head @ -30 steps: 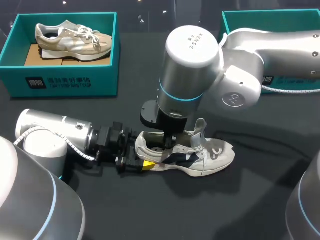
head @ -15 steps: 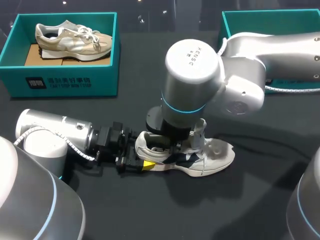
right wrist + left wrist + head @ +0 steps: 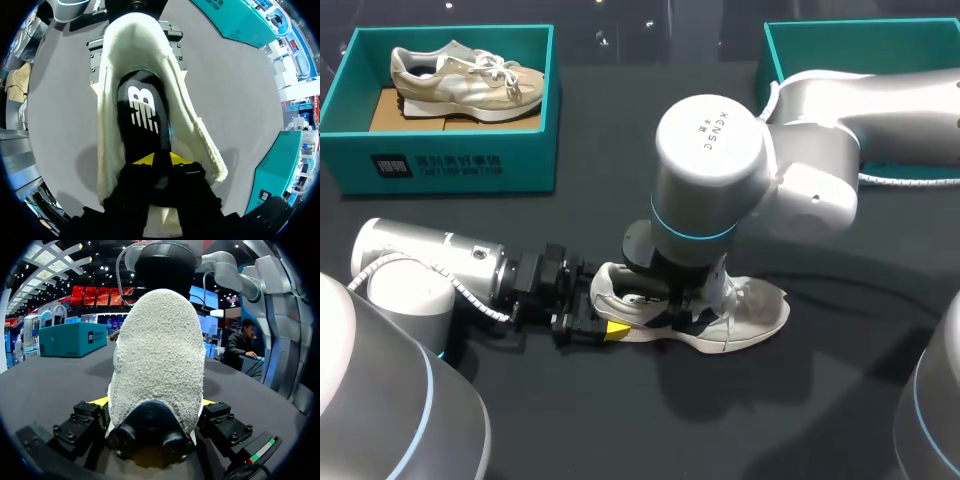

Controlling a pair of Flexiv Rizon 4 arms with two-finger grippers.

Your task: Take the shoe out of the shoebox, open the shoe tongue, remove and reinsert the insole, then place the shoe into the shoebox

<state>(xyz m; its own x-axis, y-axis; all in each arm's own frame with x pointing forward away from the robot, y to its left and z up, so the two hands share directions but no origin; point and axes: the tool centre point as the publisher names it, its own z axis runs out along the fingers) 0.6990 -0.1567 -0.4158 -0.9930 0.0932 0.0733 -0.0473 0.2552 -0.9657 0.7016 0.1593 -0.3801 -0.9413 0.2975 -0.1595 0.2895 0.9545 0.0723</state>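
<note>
So the shoe is out on the counter, sitting upright on its sole. The left end effector is right at the shoe's heel, closed on it with one yellow tip on either side, so the heel is squeezed between them. The right arm stands straight above the shoe's opening, and its end effector is down inside it. From the wrist view, its two tips look pinched together on the black insole, about midway along the shoe. The rest of the insole lies flat toward the heel. A teal shoebox holding a beige sneaker sits well away behind the shoe's heel end.
</note>
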